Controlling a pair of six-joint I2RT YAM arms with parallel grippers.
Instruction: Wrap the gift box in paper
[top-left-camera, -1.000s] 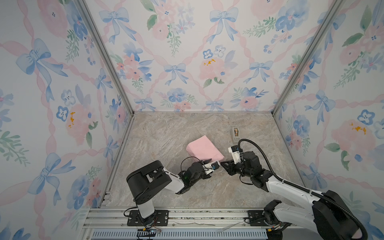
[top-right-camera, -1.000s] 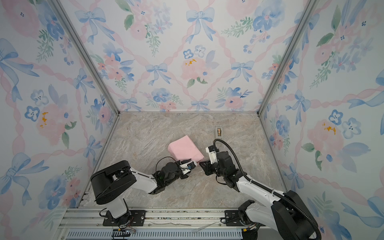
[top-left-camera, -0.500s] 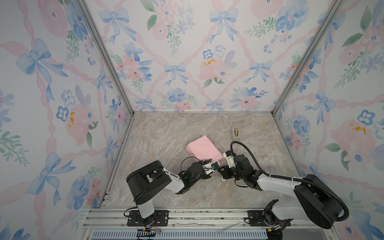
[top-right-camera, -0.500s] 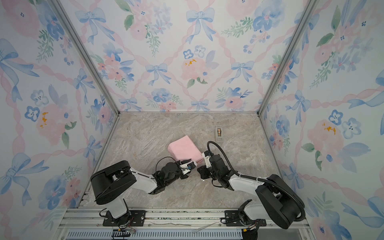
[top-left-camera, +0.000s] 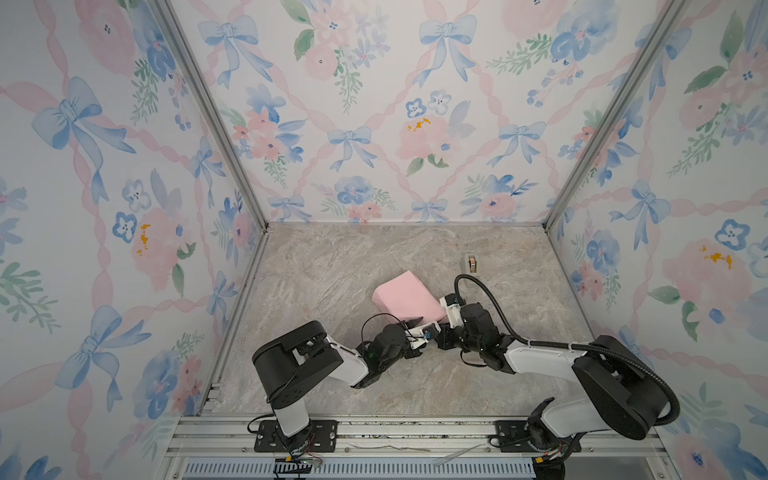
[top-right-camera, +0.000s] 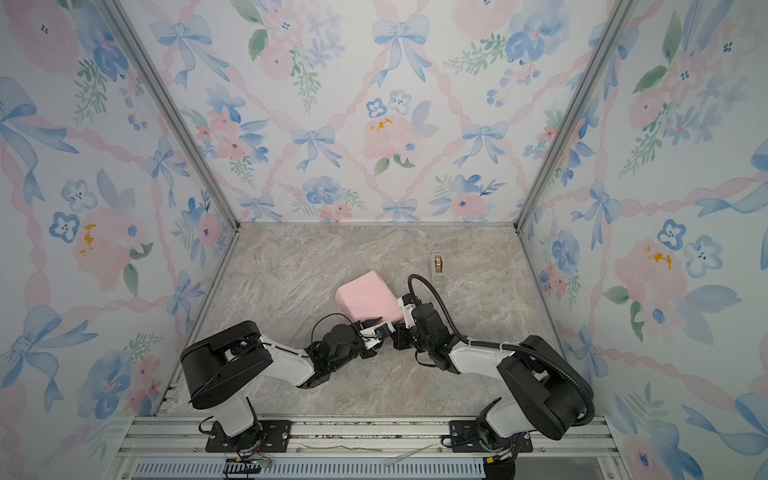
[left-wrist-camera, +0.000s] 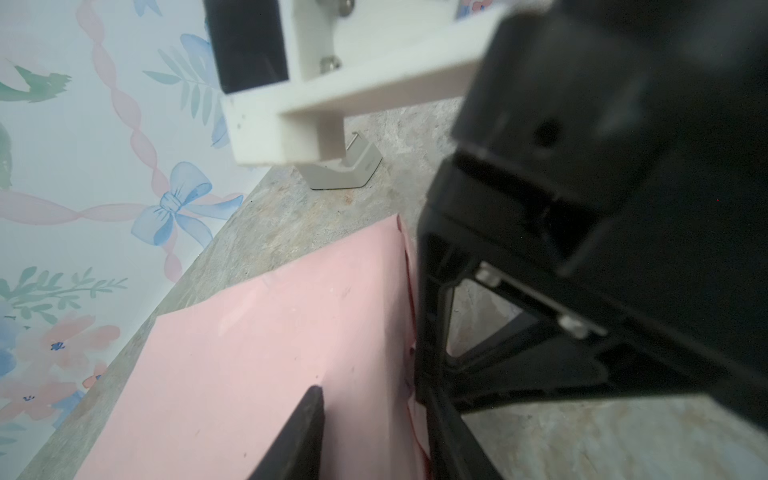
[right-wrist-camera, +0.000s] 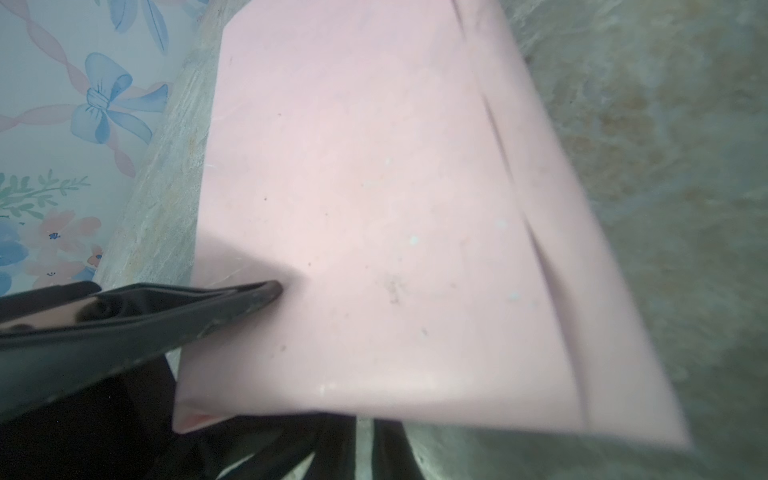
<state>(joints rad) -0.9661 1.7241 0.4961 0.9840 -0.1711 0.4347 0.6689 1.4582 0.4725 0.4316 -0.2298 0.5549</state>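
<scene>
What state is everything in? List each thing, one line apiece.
paper: folded into a boxy bundle, pink face out, resting on the table.
gift box: hidden; no part shows.
tape dispenser: upright, apart from both arms.
left gripper: one finger lying on the paper; partly open.
right gripper: at the paper's near corner; opening unclear.

Black joint housings (top-left-camera: 297, 365), white links (top-left-camera: 540, 361); black ribbed cable (top-left-camera: 557, 343); silver screws (left-wrist-camera: 487, 276)
</scene>
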